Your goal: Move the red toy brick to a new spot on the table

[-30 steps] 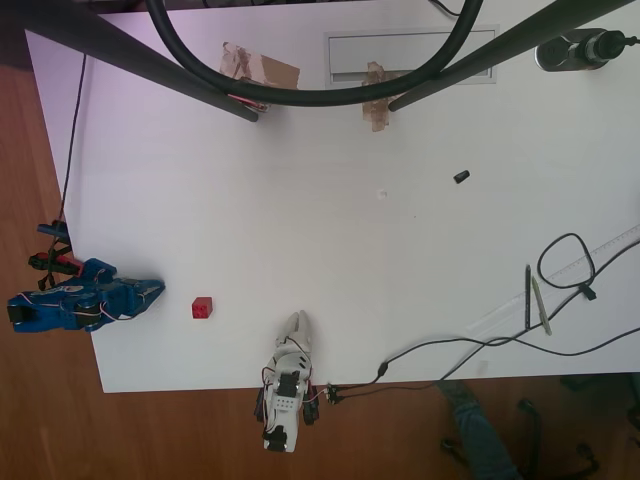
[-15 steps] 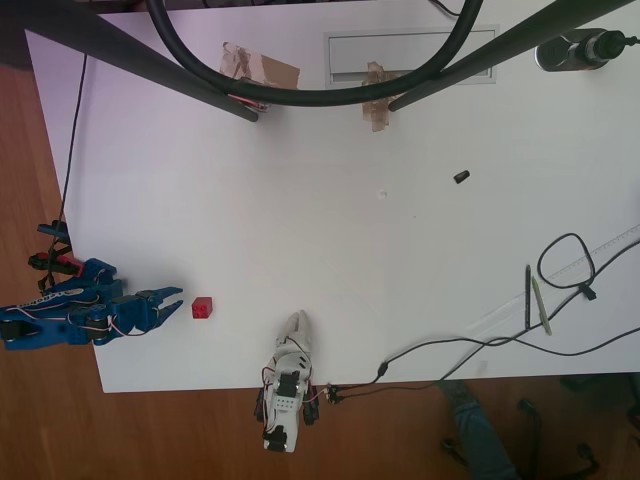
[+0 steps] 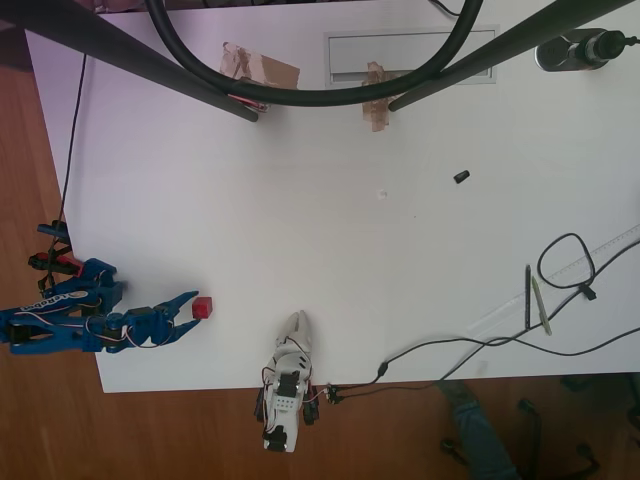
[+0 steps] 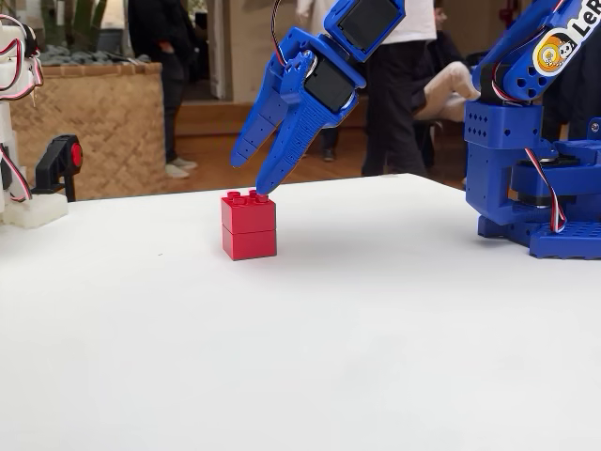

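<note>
While the blue arm [image 3: 60,322] reaches in from the left edge of the table [image 3: 330,260] in the overhead view, its gripper [image 3: 186,305] sits just left of the red toy brick [image 3: 203,307], fingers spread apart and pointing at the brick. In the fixed view the arm's base [image 4: 540,178] stands well to the right of the brick [image 4: 249,225], and the arm arches over so the gripper [image 4: 252,175] slants down and leftward onto it. One fingertip [image 4: 264,186] is at the brick's studded top, touching or nearly so; the other finger [image 4: 246,141] hangs above and behind, clear of the brick. The brick stands upright on the table [image 4: 310,338], not clasped. Farther right of the brick in the overhead view, a small black object [image 3: 461,177] lies well apart, toward the table's far side.
</note>
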You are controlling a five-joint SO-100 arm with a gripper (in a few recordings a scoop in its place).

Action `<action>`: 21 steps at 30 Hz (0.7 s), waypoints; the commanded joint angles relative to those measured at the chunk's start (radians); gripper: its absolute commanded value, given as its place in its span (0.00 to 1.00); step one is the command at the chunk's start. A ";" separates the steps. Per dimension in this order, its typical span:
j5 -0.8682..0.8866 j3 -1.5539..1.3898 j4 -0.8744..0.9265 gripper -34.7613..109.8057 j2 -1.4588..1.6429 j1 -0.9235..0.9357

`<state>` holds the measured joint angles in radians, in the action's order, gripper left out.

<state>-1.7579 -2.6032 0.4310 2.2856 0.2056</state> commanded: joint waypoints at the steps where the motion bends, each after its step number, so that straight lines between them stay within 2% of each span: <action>1: -0.017 0.038 -0.057 0.45 -0.026 0.023; 14: -0.037 -0.100 -0.181 0.45 -0.094 0.084; 21: 0.080 -0.095 -0.196 0.40 -0.130 0.064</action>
<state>-1.7196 -2.7197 0.2623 2.1583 0.2853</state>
